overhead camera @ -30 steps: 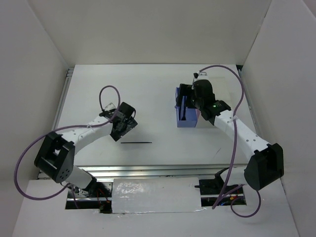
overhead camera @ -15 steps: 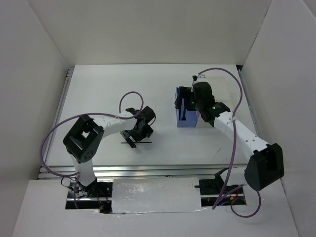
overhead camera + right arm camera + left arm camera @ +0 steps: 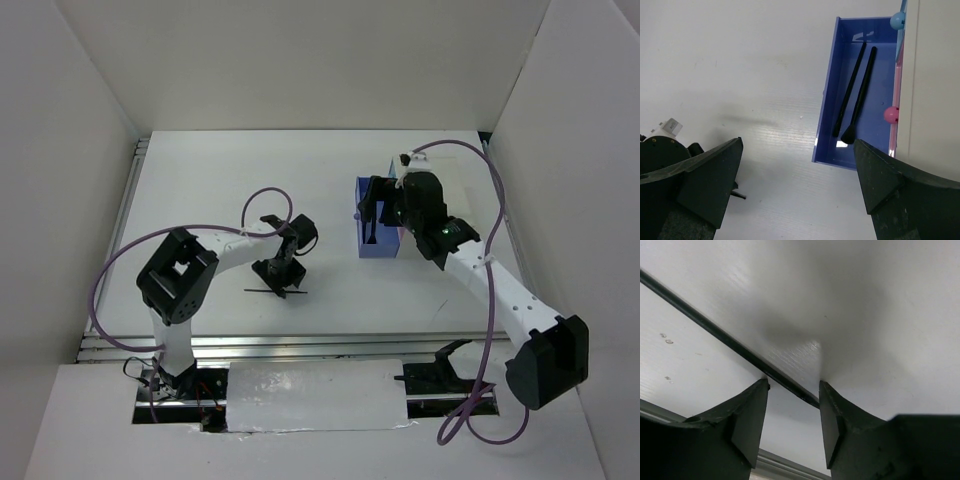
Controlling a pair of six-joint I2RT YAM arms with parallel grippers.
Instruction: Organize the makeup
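One thin black pencil (image 3: 256,291) of the makeup lies on the white table; in the left wrist view the pencil (image 3: 715,330) runs diagonally. My left gripper (image 3: 278,279) is down over its right part. The jaws are partly closed and straddle it, with a gap still showing at the left gripper (image 3: 794,390). Two black brushes (image 3: 850,90) lie in the pulled-out blue drawer (image 3: 885,60). My right gripper (image 3: 799,145) hovers open and empty above the blue drawer (image 3: 378,250). The compacts and sticks are out of view.
The white box (image 3: 935,75) with a pink knob (image 3: 890,114) and a blue knob (image 3: 897,20) stands at the right, under my right arm. A metal rail (image 3: 300,345) runs along the table's near edge. White walls enclose the table.
My left arm swung right from the table's left side and came down over the pencil, and its jaws narrowed. The right gripper stayed open above the drawer, shifting slightly.
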